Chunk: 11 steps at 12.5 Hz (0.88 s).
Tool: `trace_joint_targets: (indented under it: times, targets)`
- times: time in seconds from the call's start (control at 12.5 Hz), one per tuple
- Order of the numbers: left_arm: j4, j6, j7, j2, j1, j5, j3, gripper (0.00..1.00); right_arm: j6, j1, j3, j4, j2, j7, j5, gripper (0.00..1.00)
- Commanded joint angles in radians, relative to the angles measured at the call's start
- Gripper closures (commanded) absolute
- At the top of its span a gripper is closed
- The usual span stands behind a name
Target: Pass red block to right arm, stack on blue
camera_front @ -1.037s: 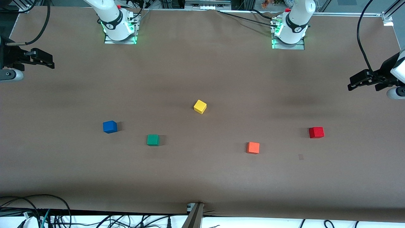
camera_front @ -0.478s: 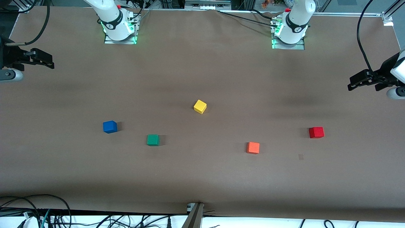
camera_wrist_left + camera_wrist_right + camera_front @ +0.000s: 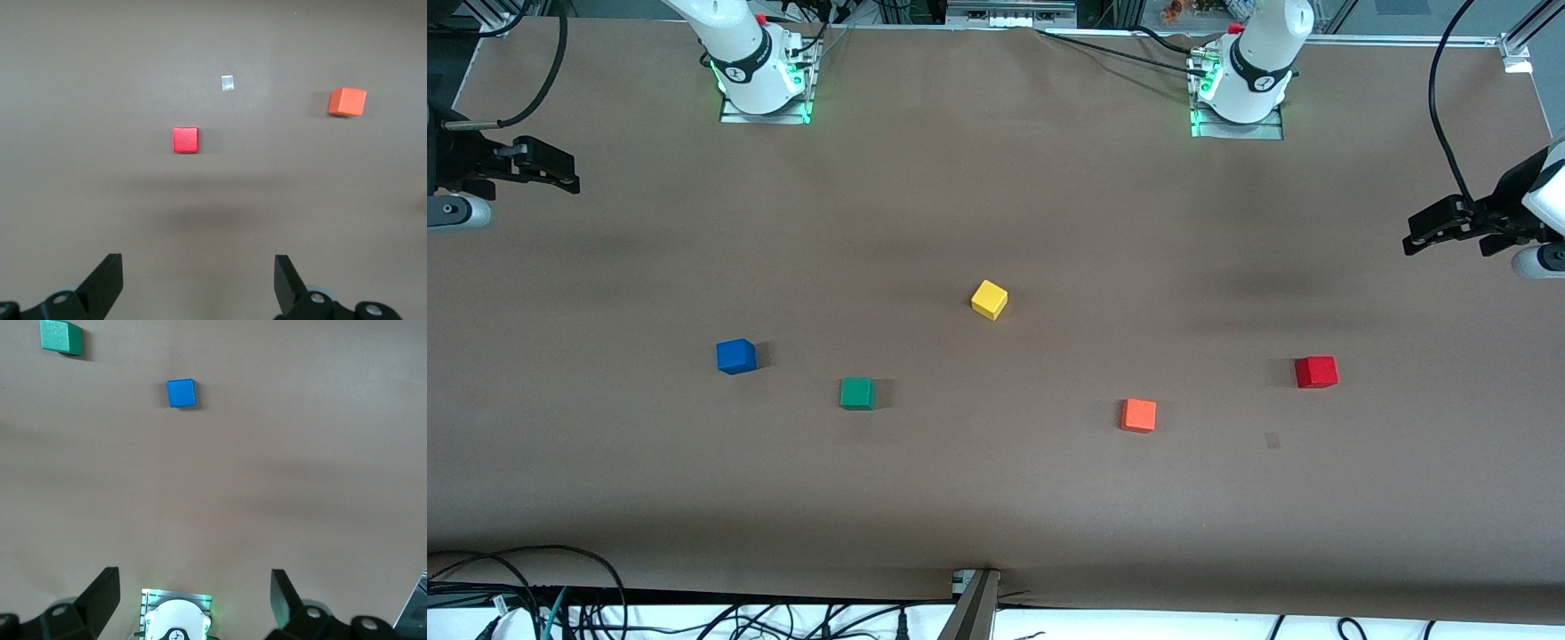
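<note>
The red block lies on the table toward the left arm's end; it also shows in the left wrist view. The blue cube lies toward the right arm's end and also shows in the right wrist view. My left gripper hangs high over the table's edge at the left arm's end, open and empty, apart from the red block. My right gripper hangs over the right arm's end of the table, open and empty.
A yellow cube sits mid-table. A green cube lies beside the blue one, nearer the camera. An orange cube lies beside the red one, toward the middle. A small pale patch marks the table. The arm bases stand at the top.
</note>
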Motion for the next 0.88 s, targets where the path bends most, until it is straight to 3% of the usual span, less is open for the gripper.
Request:
trace_joint_targets:
  times: [0.0, 0.24, 0.4, 0.64, 0.8]
  targets:
    - [0.026, 0.012, 0.013, 0.022, -0.004, -0.011, -0.006, 0.00, -0.001, -0.009, -0.001, 0.011, 0.004, -0.010, 0.021, 0.00]
    - [0.042, -0.019, 0.059, 0.035, -0.010, 0.001, -0.006, 0.00, -0.001, -0.010, -0.004, 0.011, 0.004, -0.010, 0.030, 0.00]
    - [0.051, -0.113, 0.062, 0.079, -0.010, 0.033, -0.002, 0.00, -0.001, -0.010, -0.004, 0.011, 0.004, -0.010, 0.030, 0.00]
    - [0.055, -0.147, 0.081, 0.055, -0.010, 0.206, -0.011, 0.00, -0.001, -0.010, -0.004, 0.011, 0.004, -0.010, 0.030, 0.00]
    - [0.119, -0.181, 0.238, 0.059, 0.001, 0.281, 0.001, 0.00, -0.001, -0.010, -0.004, 0.011, 0.004, -0.010, 0.030, 0.00]
